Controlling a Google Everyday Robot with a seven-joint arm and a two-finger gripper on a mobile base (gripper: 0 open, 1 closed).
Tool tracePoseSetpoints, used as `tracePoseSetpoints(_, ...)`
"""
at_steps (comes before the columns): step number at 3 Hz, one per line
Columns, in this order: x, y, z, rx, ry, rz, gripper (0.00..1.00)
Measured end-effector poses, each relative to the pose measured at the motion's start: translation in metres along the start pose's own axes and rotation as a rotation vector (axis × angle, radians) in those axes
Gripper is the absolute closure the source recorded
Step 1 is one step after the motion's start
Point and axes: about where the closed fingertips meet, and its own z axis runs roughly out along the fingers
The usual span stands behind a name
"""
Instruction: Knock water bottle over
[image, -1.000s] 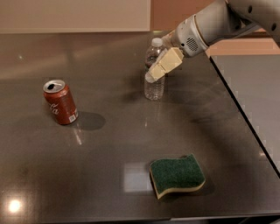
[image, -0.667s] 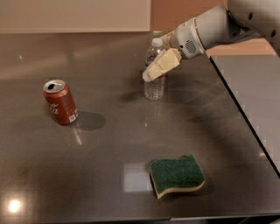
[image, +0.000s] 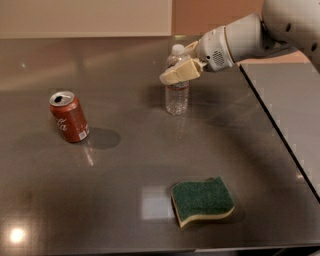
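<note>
The water bottle (image: 177, 96) stands upright near the middle back of the dark table (image: 150, 165). It is clear and ribbed, with a white cap and a label band. My gripper (image: 176, 64) comes in from the right at the height of the bottle's neck and shoulder. It is open: the near cream finger (image: 179, 73) crosses in front of the bottle's upper part, and the far finger (image: 190, 48) shows behind the cap. The bottle's top sits between them. Whether a finger touches the bottle I cannot tell.
A red soda can (image: 69, 116) stands upright at the left. A green and yellow sponge (image: 202, 200) lies at the front right. The table's right edge (image: 280, 135) runs diagonally, with grey floor beyond. My white arm (image: 250, 35) reaches in from the upper right.
My gripper has moved a little to the left and slightly up along the bottle's upper part. The bottle stays upright in the same spot.
</note>
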Motion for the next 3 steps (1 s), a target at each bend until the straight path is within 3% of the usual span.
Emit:
tracePoseSetpoints(2,-0.008,0.004,-0.010,0.001,-0.047,-0.011,0.93)
tracePoseSetpoints(3,-0.013,0.007,-0.015,0.003,-0.063,-0.018,1.00)
